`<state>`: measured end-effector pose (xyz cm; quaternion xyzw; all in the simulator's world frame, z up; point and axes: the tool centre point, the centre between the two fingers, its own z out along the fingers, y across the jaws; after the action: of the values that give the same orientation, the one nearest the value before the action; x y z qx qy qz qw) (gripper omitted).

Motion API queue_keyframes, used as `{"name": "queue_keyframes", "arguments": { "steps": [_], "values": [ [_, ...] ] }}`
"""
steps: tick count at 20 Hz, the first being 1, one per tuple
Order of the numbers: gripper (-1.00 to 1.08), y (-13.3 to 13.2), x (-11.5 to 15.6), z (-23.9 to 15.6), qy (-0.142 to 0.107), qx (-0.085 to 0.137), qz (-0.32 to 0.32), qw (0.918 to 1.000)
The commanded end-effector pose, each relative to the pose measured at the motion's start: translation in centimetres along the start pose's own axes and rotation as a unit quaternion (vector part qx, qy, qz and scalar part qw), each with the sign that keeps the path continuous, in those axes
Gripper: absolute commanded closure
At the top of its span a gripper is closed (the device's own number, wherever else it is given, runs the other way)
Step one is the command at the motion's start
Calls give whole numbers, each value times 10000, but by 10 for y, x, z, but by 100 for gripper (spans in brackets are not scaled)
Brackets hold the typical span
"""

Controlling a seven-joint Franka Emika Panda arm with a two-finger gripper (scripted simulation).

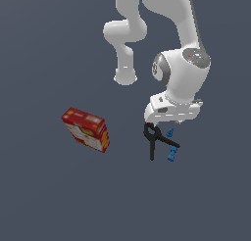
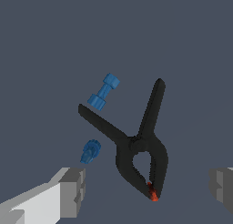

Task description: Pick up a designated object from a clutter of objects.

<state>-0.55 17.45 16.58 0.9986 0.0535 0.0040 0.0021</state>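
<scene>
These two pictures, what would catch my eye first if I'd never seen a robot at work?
Probably the big white robot arm reaching down over a dark floor, and the red-and-yellow box lying alone toward the exterior view's left. Under the arm lies a black clamp with two tiny blue pieces, a bolt and a stubbier bit, beside it, between the open grey fingers.

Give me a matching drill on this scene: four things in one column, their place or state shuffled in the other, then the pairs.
Things:
1. red box
2. black clamp
3. longer blue peg
4. end effector

Place or state:
A. open, fingers wide apart
B. between the clamp's handle ends
C. alone toward the exterior view's left
D. handles spread, orange at its tip

Pairs: 1-C, 2-D, 3-B, 4-A
</scene>
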Motion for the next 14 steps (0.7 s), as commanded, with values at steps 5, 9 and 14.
{"name": "queue_keyframes", "arguments": {
  "steps": [5, 9, 14],
  "values": [
    [-92, -44, -19, 49, -21, 7, -153, 9999],
    [-92, -59, -28, 66, -32, 18, -209, 9998],
    [-92, -66, -32, 73, -38, 23, -233, 9997]
  ]
}}
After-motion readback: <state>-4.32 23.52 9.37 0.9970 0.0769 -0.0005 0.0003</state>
